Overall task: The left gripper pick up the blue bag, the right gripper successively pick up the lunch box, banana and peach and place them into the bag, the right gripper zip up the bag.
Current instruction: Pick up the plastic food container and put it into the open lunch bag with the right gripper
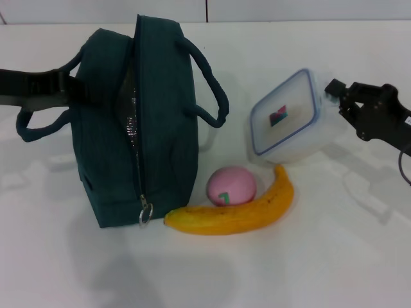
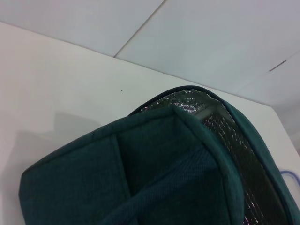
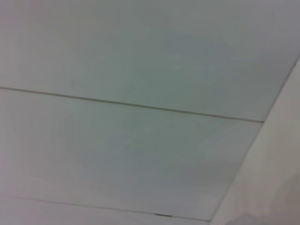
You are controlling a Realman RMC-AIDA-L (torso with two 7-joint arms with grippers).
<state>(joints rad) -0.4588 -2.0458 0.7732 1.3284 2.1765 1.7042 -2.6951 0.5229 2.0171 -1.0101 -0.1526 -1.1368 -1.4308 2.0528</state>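
The blue bag [image 1: 164,128] stands upright on the white table, its top zipper open and silver lining showing. My left gripper [image 1: 64,86] is at the bag's left side, against its left handle. The lower part of the left wrist view is filled by the bag [image 2: 154,178] seen close up. The lunch box [image 1: 286,119], clear with a blue-rimmed lid, is tilted with its lid toward me. My right gripper [image 1: 337,96] is right at its right edge. The pink peach [image 1: 231,186] and the yellow banana [image 1: 237,215] lie in front, touching each other.
A metal zipper pull [image 1: 146,212] hangs at the bag's near end, close to the banana's tip. The bag's right handle [image 1: 215,96] arches toward the lunch box. The right wrist view shows only pale panels [image 3: 140,140].
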